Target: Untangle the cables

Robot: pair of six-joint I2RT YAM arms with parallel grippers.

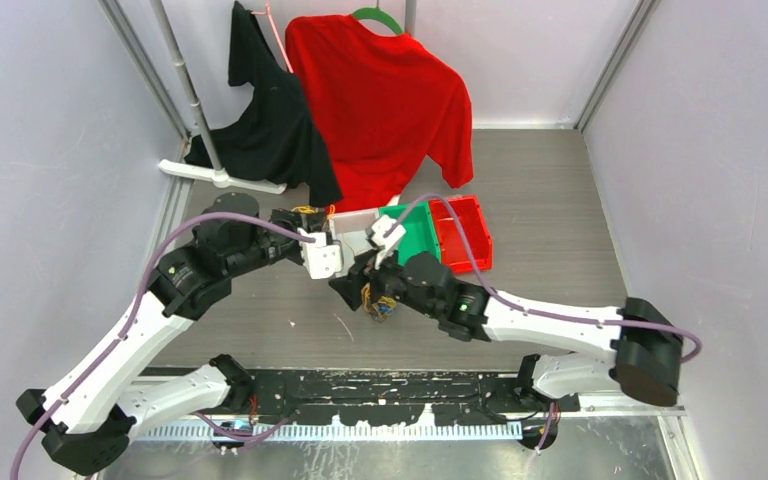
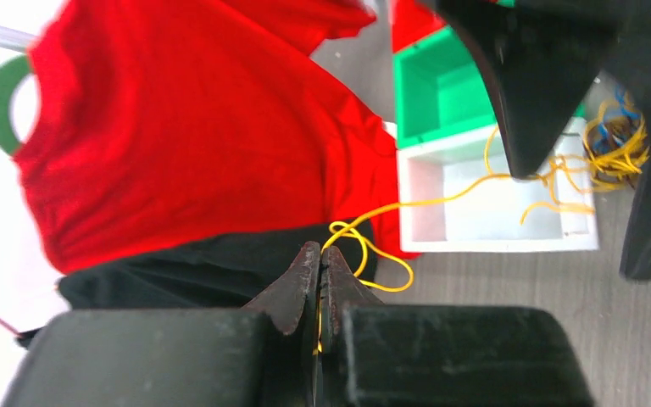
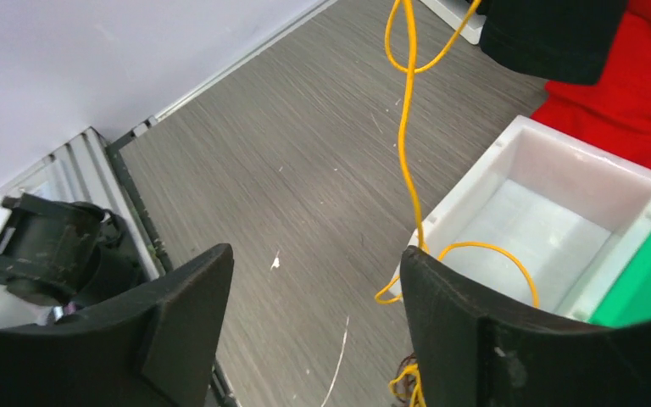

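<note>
At the far left a black garment [image 1: 260, 120] hung from a grey metal rail stand [image 1: 188, 100]. Beside it hung a red short-sleeved shirt [image 1: 380, 100] on a green hanger [image 1: 370, 14].

The left gripper [image 2: 320, 254] was clamped shut. Its two black fingers pinched a thin orange-yellow cable [image 2: 424, 203], which came out between the tips, curled into a loop and ran rightward over the rim of an open white plastic bin [image 2: 500, 242]. Past the bin's far end that strand joined a knot of cables [image 2: 614, 148], yellow and blue threads bunched together just beside the right arm's fingers. Whether the knot rested on the grey wood-grain table [image 3: 288, 153] could not be told.

The right gripper [image 3: 315, 259] stood wide open above the table, with nothing between its fingers. The yellow strand hung down just beside its right finger and looped over the white bin's edge.

A green plastic bin [image 1: 422, 235] sat against the white one. A red plastic bin [image 1: 465, 235] lay on its right.
</note>
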